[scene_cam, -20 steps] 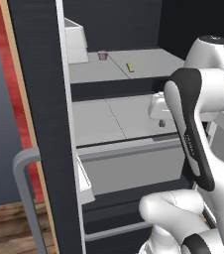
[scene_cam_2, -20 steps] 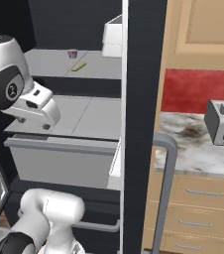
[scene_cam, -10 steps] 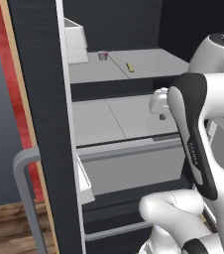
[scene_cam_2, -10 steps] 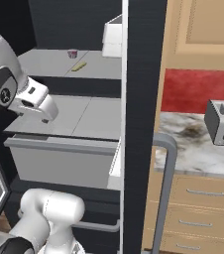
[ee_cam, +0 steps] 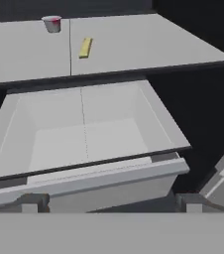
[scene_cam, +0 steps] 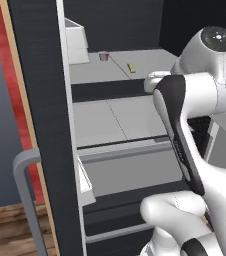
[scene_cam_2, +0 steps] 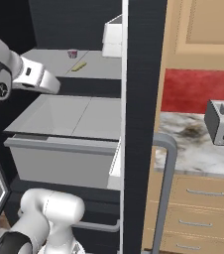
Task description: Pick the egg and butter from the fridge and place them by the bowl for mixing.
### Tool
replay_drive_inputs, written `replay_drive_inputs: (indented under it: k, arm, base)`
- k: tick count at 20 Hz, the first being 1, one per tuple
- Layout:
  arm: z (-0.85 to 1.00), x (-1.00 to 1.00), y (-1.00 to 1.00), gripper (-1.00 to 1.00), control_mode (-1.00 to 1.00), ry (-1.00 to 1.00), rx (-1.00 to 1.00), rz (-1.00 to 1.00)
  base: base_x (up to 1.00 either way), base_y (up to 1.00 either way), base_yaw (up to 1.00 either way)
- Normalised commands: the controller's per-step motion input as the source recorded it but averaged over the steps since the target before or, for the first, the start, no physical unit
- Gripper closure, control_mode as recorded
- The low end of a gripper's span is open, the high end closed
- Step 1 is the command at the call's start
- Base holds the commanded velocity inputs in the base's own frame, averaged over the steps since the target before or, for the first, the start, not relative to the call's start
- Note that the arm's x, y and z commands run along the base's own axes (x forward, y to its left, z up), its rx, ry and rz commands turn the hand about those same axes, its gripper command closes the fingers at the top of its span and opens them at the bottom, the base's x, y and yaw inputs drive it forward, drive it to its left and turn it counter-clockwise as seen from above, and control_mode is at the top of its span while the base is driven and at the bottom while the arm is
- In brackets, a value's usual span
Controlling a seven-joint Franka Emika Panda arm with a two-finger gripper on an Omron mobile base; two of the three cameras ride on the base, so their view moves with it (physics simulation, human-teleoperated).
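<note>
The tool [ee_cam: 109,201] hangs with its jaws spread wide, holding nothing, above the fridge's pulled-out drawer [ee_cam: 84,149]. On the shelf [ee_cam: 148,44] behind that drawer lies the butter [ee_cam: 85,47], a small grey cup [ee_cam: 51,23] near it.

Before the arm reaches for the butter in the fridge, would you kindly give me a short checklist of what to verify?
1. Fridge door open: ok.
2. Butter in sight, lying free on the shelf: ok.
3. Gripper open and empty: ok.
4. Small cup apart from the butter: ok.
5. Open drawer stands under the route to the shelf: not ok, pass above it.
6. Egg located: cannot tell.
</note>
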Motion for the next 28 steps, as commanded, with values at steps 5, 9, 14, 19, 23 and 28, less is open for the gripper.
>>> replay_drive_inputs:
  k: [5,9,14,19,23,28]
  arm:
    - [0.69,0.66,0.02,-1.00,-1.00,-0.13,-0.04,0.00]
    - [0.45,0.70,0.00,-1.00,-1.00,0.10,0.00,-0.12]
    - [-0.01,0.41,0.00,-1.00,-1.00,0.06,0.00,-0.02]
    - [-0.11,0.42,0.00,-1.00,-1.00,0.03,0.00,0.00]
    - [-0.28,0.41,-0.02,-1.00,-1.00,0.08,0.00,0.00]
    - [-0.07,0.37,0.00,-1.00,-1.00,0.08,0.00,0.00]
  base:
    - [0.00,0.00,0.00]
    - [0.00,0.00,0.00]
    - [0.00,0.00,0.00]
    - [0.00,0.00,0.00]
    - [0.00,0.00,0.00]
    - [0.00,0.00,0.00]
